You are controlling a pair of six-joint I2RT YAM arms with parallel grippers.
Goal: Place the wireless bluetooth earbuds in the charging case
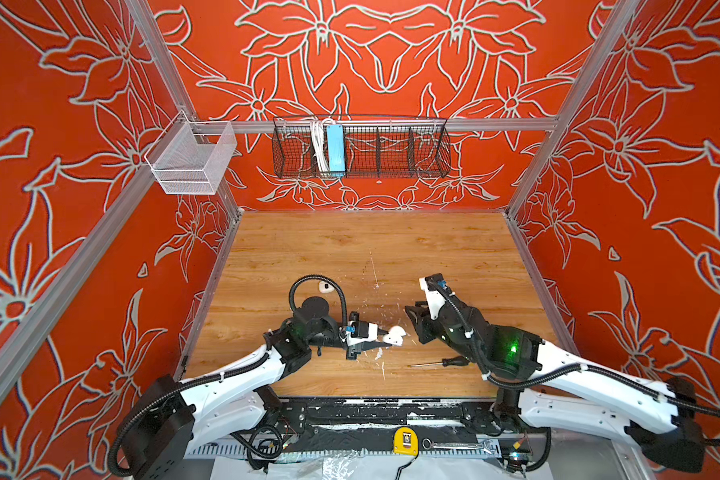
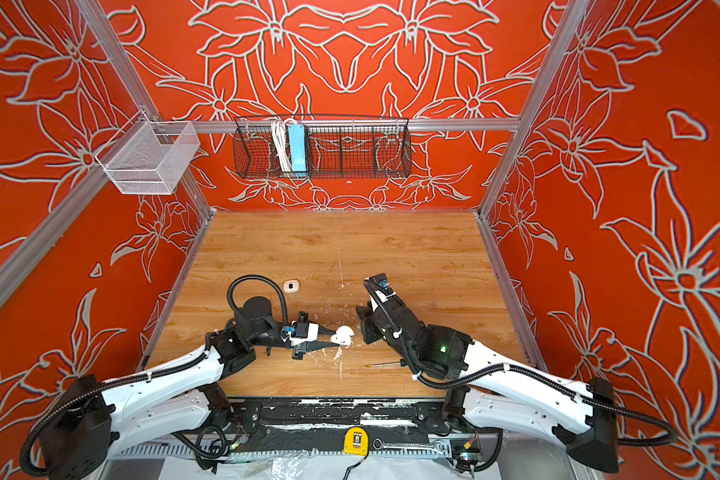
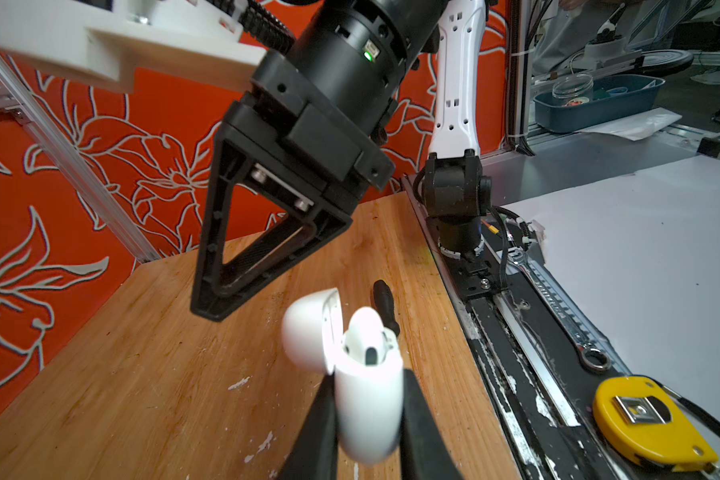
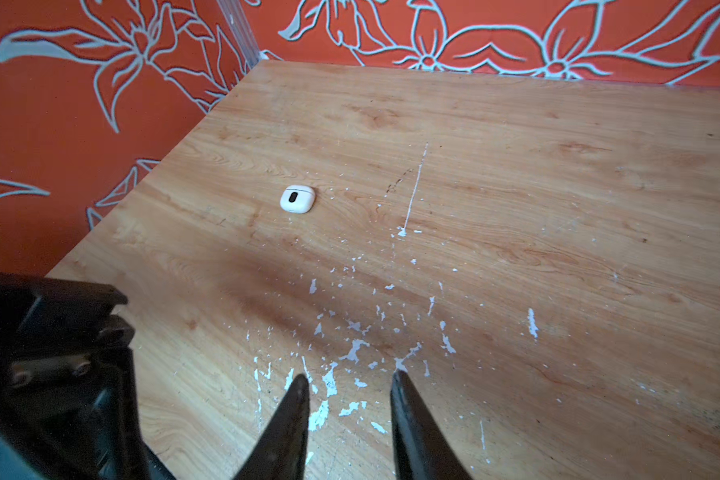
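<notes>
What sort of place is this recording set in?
Probably a lab robot test cell: a wood-grain tabletop boxed in by orange flower-patterned walls on aluminium frame rails, with a yellow tape measure and a steel wrench at the front.

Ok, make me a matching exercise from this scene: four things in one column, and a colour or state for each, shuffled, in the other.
Things:
A. charging case
B. screwdriver
C. tape measure
D. square white box

States:
1. yellow
2. lies flat, dark oval on top
3. gripped between the left fingers, lid open
4. black handle, thin metal shaft

Pairs: A-3, B-4, C-1, D-2
</notes>
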